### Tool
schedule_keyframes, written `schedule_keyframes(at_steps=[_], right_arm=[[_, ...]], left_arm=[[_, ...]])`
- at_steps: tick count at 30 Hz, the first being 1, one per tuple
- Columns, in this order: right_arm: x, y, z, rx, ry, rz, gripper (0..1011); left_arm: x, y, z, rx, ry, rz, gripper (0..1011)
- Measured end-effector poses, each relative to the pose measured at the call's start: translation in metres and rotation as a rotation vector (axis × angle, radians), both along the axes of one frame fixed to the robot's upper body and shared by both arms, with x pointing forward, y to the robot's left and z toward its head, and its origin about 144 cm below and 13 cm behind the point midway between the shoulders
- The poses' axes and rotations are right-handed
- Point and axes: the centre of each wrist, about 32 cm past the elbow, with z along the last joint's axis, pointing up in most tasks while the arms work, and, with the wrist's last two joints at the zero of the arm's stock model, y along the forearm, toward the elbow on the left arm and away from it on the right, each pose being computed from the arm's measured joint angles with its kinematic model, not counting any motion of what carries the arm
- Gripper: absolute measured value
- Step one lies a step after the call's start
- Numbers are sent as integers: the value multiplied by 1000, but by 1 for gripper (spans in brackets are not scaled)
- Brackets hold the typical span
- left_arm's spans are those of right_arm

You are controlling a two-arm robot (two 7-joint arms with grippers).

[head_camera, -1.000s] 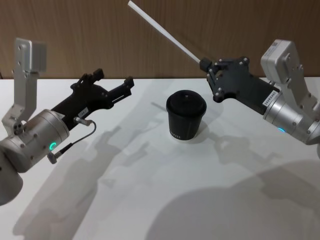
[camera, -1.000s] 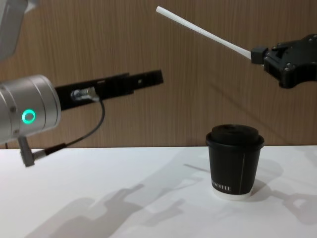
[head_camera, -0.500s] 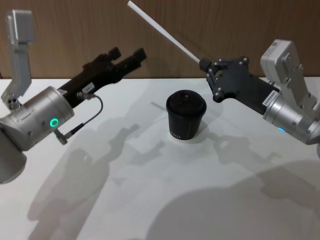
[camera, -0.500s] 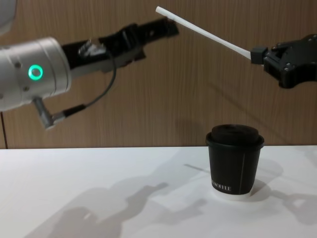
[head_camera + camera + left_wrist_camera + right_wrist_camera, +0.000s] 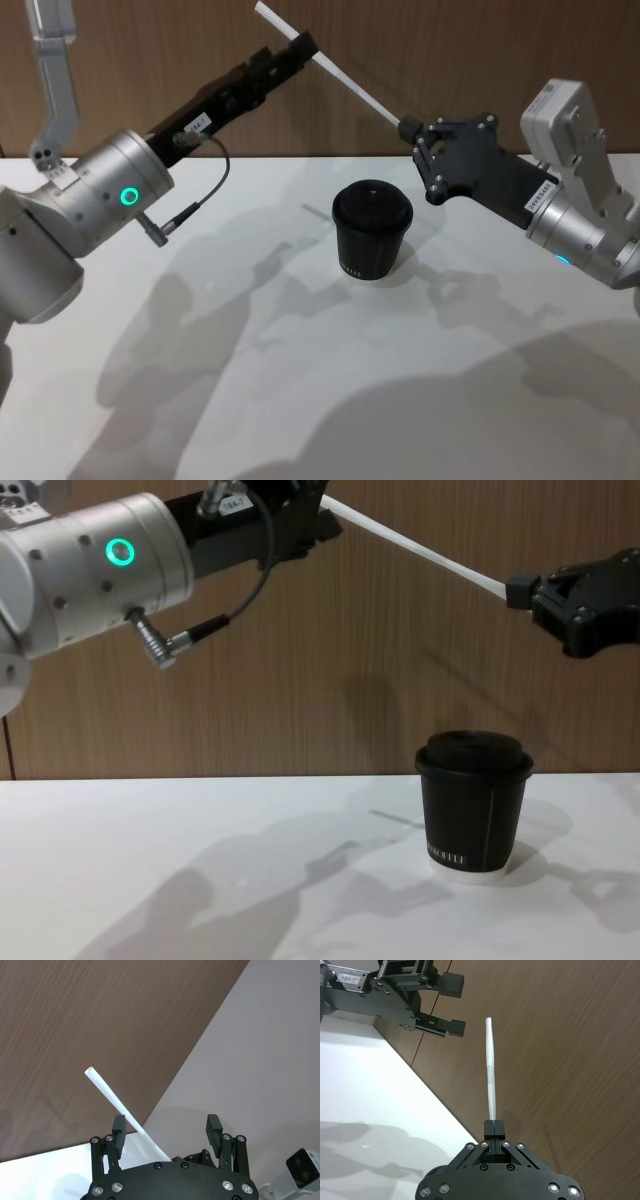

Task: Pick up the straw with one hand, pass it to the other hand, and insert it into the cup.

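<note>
My right gripper (image 5: 405, 128), all black, is shut on the lower end of the white straw (image 5: 350, 82) and holds it slanting up to the left, above the cup. The black lidded cup (image 5: 372, 230) stands on the table, below and left of this gripper. My left gripper (image 5: 297, 48), on the silver wrist with the green ring, is raised to the straw's free upper part and stands open. In the left wrist view the straw (image 5: 112, 1097) runs between the open fingers (image 5: 119, 1130), close to one of them. The chest view shows the left gripper (image 5: 322, 512) meeting the straw (image 5: 420, 550).
The white table (image 5: 300, 380) spreads around the cup (image 5: 473, 805), crossed by the arms' shadows. A brown wood-panel wall (image 5: 450, 50) stands behind the table. A dark cable (image 5: 195, 195) loops under the left wrist.
My left arm has risen and swung up and to the right, from higher than the cup and left of it to the straw's upper end. The right gripper, the straw and the cup have not moved.
</note>
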Motion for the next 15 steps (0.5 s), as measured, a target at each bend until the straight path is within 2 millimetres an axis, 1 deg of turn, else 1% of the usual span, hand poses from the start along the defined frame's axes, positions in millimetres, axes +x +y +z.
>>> schedule_keyframes(at_steps=[15], right_arm=[[0,0,0,0,0,0,0]], left_arm=[[14,-17,0,-15,68,0,1000]])
